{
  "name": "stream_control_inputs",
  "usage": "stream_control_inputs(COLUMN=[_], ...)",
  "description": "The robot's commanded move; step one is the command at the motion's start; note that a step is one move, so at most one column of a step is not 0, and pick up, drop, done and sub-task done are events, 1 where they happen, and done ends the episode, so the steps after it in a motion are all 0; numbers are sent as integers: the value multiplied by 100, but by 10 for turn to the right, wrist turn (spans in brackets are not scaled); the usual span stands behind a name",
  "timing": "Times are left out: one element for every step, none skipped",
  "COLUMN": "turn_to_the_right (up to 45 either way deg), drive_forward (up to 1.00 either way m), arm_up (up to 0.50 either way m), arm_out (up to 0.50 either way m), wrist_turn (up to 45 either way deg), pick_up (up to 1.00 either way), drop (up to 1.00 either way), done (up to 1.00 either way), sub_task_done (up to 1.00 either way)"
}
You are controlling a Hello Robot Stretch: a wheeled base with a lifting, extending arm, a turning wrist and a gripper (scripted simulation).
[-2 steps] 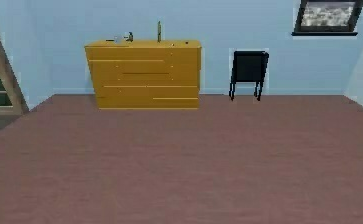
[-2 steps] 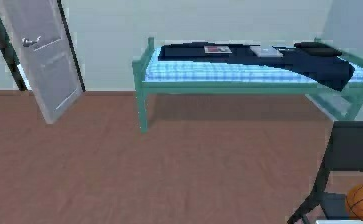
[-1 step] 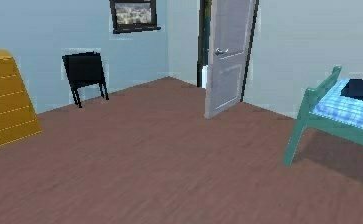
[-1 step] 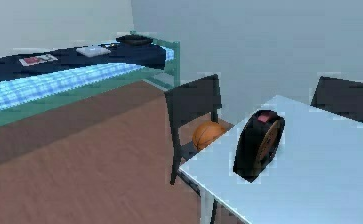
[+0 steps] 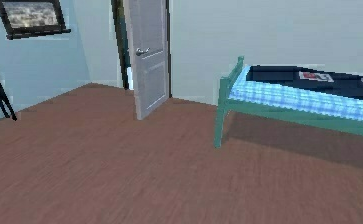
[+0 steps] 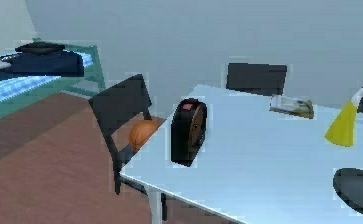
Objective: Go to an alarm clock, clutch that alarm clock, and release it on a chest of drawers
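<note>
Bed (image 5: 279, 96) common to both views

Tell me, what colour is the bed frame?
The bed frame is teal green, clearest in the forward view.

Ahead you have a teal-framed bed (image 5: 232, 100) at the forward view's right, a white door (image 5: 149, 58) standing ajar and a framed picture (image 5: 34, 17) on the wall. In the arm side view you see a white table (image 6: 274, 165), two dark chairs (image 6: 119, 105) (image 6: 256, 77) and an orange ball (image 6: 142, 135) by the nearer one.
</note>
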Motion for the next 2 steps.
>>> stream_control_inputs(turn_to_the_right=[0, 0], drive_forward=[0, 0], arm_up=[50, 36], arm_out=[0, 0], wrist_turn=[0, 0], pick_up=[0, 0], drop=[0, 0], done=[0, 0], sub_task_done=[0, 0])
